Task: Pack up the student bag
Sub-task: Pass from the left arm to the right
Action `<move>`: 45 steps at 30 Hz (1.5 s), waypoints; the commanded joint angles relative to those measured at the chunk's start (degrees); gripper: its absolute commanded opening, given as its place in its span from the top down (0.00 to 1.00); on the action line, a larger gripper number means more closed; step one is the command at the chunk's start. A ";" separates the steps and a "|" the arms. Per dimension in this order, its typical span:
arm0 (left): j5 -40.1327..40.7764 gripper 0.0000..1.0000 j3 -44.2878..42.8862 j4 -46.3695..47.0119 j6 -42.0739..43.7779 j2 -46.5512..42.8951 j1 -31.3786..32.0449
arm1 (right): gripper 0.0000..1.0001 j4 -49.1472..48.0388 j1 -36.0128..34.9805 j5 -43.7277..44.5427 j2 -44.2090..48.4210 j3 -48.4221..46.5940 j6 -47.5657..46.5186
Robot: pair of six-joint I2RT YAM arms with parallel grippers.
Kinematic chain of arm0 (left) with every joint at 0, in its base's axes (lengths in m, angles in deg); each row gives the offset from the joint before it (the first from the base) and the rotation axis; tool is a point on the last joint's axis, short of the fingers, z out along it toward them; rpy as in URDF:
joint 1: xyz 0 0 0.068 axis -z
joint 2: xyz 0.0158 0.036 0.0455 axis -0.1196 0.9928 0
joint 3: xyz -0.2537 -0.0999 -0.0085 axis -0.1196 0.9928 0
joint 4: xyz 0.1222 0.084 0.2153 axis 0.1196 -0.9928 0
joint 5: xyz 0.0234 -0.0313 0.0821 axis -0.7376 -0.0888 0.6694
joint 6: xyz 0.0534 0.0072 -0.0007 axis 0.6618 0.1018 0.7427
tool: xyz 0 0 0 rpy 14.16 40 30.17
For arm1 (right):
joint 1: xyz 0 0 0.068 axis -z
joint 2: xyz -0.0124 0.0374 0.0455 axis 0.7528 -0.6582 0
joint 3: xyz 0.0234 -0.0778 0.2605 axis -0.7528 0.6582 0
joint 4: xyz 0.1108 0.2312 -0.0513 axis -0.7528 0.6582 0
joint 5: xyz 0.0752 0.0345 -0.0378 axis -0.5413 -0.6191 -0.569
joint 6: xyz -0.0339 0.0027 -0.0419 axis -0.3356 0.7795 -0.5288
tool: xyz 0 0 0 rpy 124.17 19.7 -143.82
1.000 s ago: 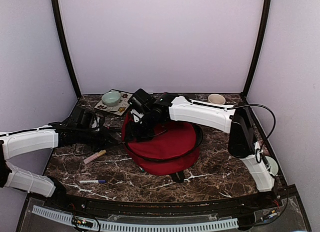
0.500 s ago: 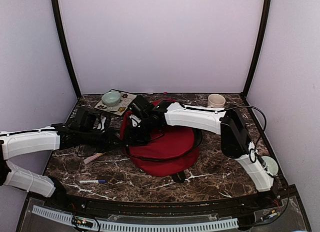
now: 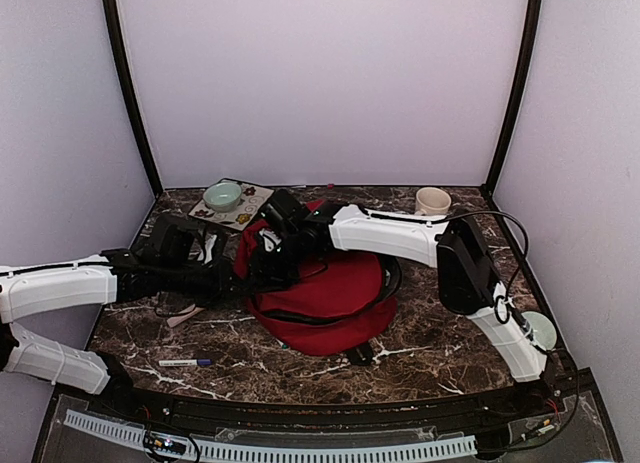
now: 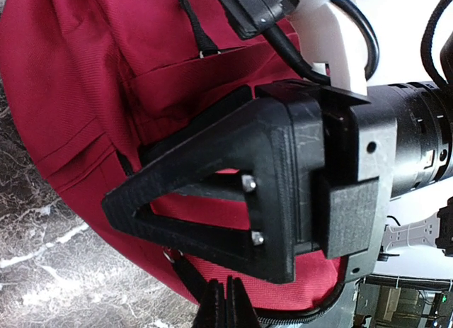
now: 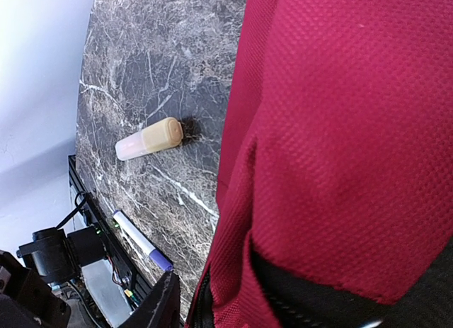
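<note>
Top external view: nearest lies a marker (image 3: 185, 362), then a tan tube (image 5: 150, 139). Mid-surface (image 3: 430, 351) sits the red student bag (image 3: 335, 303). At its left edge the left pincer (image 4: 225, 303) is clenched, its catch unclear. The right pincer (image 3: 262, 268) is closing on bag fabric. Beyond stand a green bowl (image 3: 222, 195) and a cup (image 3: 433, 198).

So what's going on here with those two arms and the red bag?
Two robot arms are working on a red backpack lying on the table. Both have reached in to its left edge: the right gripper is still closing on a raised fold of fabric, and the left gripper sits closed right beside it. A tan tube and a pen lie loose on the table nearby, not yet packed.
</note>
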 commanded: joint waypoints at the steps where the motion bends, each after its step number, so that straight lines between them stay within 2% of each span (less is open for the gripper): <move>1: -5.72 1.00 -2.31 -0.93 0.36 -1.53 1.70 | 0.62 -4.11 1.19 2.67 -2.90 -2.27 0.56; 9: -9.19 1.00 -6.45 -5.00 0.91 -2.85 2.44 | 0.65 -7.89 3.75 4.37 -5.71 -7.56 3.60; 15: -10.44 1.00 -11.52 -9.23 3.48 -1.87 2.42 | 0.65 -8.41 4.30 7.57 -3.35 -5.08 -2.00; 18: -10.48 1.00 -14.44 -11.55 4.47 -0.38 2.39 | 0.65 -9.40 4.42 9.66 0.35 -0.99 -6.52; 20: -7.54 1.00 -16.66 -14.94 4.96 0.43 2.38 | 0.63 -10.57 4.41 9.39 3.48 2.22 -10.19; 25: -1.84 1.00 -21.75 -22.91 4.60 1.71 1.70 | 0.51 -17.52 4.23 9.65 16.31 14.63 -19.22; 31: -3.16 1.00 -22.82 -24.29 1.84 1.80 -0.43 | 0.38 -29.22 4.26 15.29 29.81 32.81 -28.15; 36: -6.32 1.00 -25.24 -26.65 1.10 3.45 -1.46 | 0.35 -35.51 3.57 11.42 34.11 39.14 -34.86; 40: -5.76 1.00 -28.58 -30.29 0.48 4.65 -1.46 | 0.35 -40.19 1.04 8.03 35.32 41.65 -44.28; 45: -5.97 1.00 -28.74 -28.96 -2.35 3.98 -3.55 | 0.35 -47.25 -1.21 2.10 34.97 45.44 -50.34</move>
